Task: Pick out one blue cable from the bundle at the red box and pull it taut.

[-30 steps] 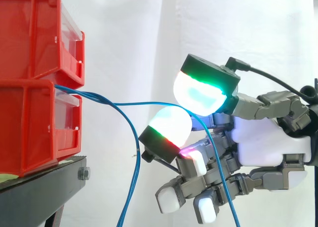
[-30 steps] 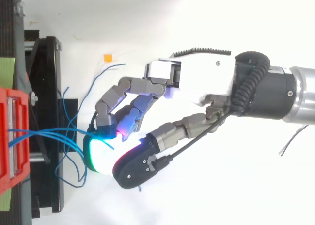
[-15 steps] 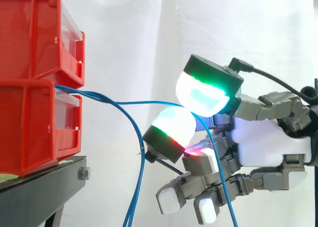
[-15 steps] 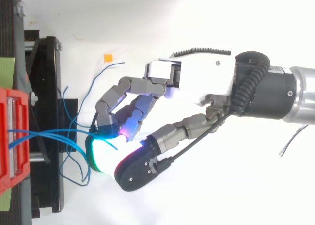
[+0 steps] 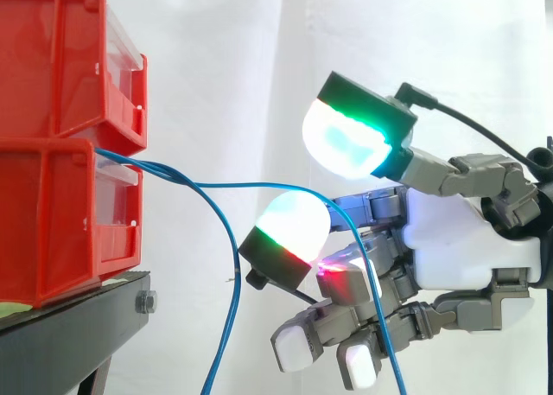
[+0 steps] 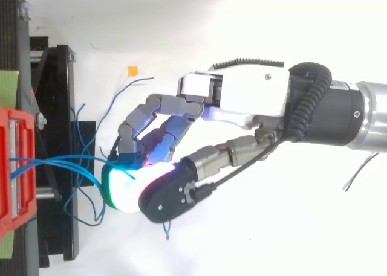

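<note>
The hand [image 5: 467, 248] hooks one blue cable [image 5: 259, 186] by the red box [image 5: 60, 213].
Curled fingers [image 5: 294, 222] cage it loosely, separating it; it hangs slack.

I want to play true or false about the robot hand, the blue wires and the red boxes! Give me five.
1. Two red plastic bins are stacked one on top of the other. True.
2. A bundle of thin blue cables comes out at the front of the bins. True.
3. In the side view the robot hand comes in from the left. False: it comes in from the right.
4. The blue cable reaching the hand is pulled straight. False: it arcs across, then hangs down.
5. The bins stand on a white wooden table. False: they stand on a black stand.
</note>
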You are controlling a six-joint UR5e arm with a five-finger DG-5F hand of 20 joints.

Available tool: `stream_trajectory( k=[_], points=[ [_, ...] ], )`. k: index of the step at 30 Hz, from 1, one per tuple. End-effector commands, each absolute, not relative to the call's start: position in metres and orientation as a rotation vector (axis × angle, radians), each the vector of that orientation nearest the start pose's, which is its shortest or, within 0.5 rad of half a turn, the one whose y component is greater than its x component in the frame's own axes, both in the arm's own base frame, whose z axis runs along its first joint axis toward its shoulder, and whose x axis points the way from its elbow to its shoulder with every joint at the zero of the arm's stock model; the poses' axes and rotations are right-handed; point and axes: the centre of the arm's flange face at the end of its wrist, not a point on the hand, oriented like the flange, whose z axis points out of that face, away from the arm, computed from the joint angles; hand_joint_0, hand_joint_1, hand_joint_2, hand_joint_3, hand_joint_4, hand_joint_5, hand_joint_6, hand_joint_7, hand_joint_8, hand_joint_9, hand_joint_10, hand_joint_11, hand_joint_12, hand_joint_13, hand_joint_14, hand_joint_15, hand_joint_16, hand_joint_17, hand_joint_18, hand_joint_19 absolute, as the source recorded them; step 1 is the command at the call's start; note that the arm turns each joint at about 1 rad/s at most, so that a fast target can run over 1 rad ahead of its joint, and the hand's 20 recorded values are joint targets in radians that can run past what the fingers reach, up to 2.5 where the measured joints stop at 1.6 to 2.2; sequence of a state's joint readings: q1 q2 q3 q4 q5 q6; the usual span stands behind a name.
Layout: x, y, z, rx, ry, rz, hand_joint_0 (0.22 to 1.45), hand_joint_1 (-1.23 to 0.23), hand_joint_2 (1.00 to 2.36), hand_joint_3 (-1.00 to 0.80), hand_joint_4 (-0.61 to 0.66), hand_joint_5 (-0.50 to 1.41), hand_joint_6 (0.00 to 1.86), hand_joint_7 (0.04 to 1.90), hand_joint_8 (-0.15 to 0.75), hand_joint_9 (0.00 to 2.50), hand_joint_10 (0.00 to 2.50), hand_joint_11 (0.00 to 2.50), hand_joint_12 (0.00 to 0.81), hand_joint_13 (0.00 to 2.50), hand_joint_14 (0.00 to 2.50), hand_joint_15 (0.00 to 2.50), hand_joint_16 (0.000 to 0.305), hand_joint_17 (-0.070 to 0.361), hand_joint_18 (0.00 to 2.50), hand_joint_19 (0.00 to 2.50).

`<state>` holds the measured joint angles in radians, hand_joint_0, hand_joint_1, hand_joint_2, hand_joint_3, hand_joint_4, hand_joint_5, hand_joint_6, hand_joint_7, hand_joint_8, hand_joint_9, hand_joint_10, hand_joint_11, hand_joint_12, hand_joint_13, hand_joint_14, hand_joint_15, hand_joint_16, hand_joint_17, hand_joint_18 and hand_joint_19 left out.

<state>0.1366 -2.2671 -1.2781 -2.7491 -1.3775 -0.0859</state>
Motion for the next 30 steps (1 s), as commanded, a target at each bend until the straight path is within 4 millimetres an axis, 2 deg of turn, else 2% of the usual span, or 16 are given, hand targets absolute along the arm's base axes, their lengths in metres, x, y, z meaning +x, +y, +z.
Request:
stream_trajectory(
  k=[1, 6, 14, 30],
  points=[
    [0.744, -0.0505, 0.2338, 1.179, 1.219, 1.099, 0.51, -0.36, 1.0, -0.5, 0.07, -0.16, 0.93, 0.75, 0.235, 1.05, 0.03, 0.86, 0.318, 0.72, 0.02, 0.46, 0.046, 0.105, 0.77, 0.65],
    [0.744, -0.0517, 0.2338, 1.18, 1.217, 1.097, 0.6, -0.37, 1.0, -0.5, 0.03, -0.16, 0.91, 0.78, 0.222, 1.04, 0.03, 0.85, 0.306, 0.7, 0.02, 0.46, 0.043, 0.097, 0.73, 0.68],
    [0.744, -0.0517, 0.2338, 1.18, 1.217, 1.097, 0.57, -0.52, 1.02, -0.24, 0.04, -0.16, 0.93, 0.86, 0.237, 1.04, 0.02, 0.87, 0.32, 0.69, 0.02, 0.47, 0.044, 0.1, 0.72, 0.67],
    [0.7439, -0.0528, 0.2338, 1.181, 1.216, 1.096, 0.58, -0.65, 1.01, -0.31, 0.07, -0.16, 0.95, 0.87, 0.236, 1.02, 0.03, 0.87, 0.317, 0.69, 0.02, 0.46, 0.044, 0.099, 0.71, 0.66]
  ],
)
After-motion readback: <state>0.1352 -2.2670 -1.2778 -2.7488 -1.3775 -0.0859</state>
